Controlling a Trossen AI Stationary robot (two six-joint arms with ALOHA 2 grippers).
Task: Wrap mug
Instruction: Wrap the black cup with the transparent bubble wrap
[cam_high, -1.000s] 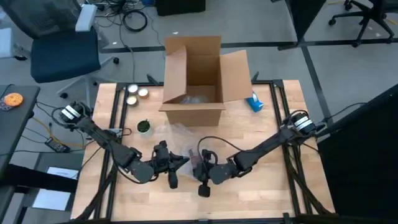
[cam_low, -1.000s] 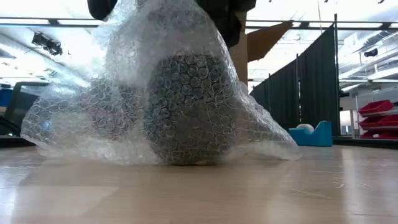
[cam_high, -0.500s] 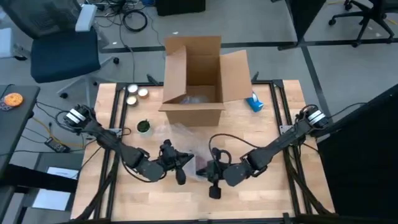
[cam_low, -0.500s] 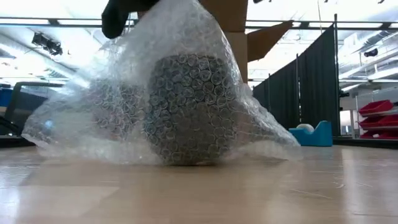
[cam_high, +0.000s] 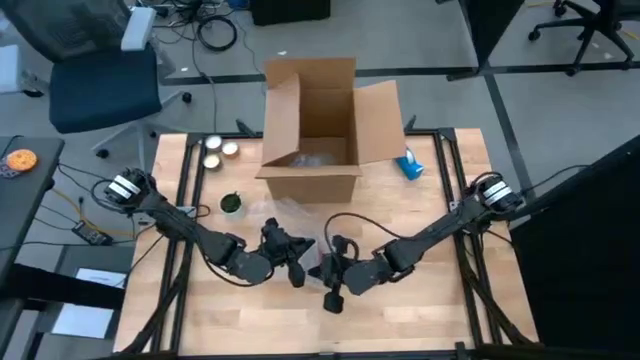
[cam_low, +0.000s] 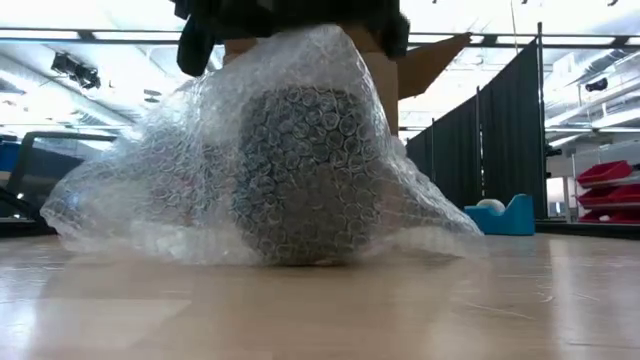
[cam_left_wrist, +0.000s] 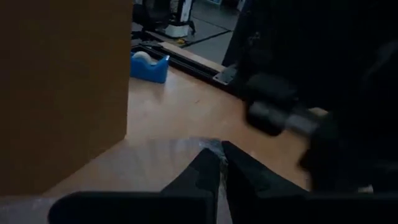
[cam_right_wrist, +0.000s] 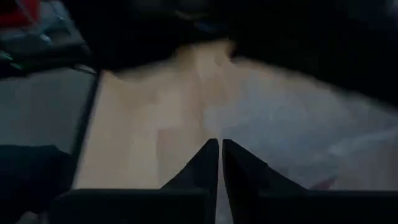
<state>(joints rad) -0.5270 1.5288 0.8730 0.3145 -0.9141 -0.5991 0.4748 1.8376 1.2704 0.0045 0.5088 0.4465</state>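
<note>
Open worktop along the near edge and toward the right side; free passage there. Centre crowded: bubble-wrap bundle with left claw and right claw pressed close over it, almost no gap between them. Behind, cardboard box blocks the far middle. Small green-topped jar and two tins occupy far left; tape dispenser far right.

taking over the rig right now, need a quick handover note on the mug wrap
Left pincer: shut, pinching the bubble wrap above the mug.
Right pincer: shut, right beside the left one over the bundle.
The mug stands on the table in front of the open cardboard box; the tape dispenser sits next to the box.
Done: wrap draped over the mug.
Left: its edges lie loose on the table; tuck and close them.
</note>
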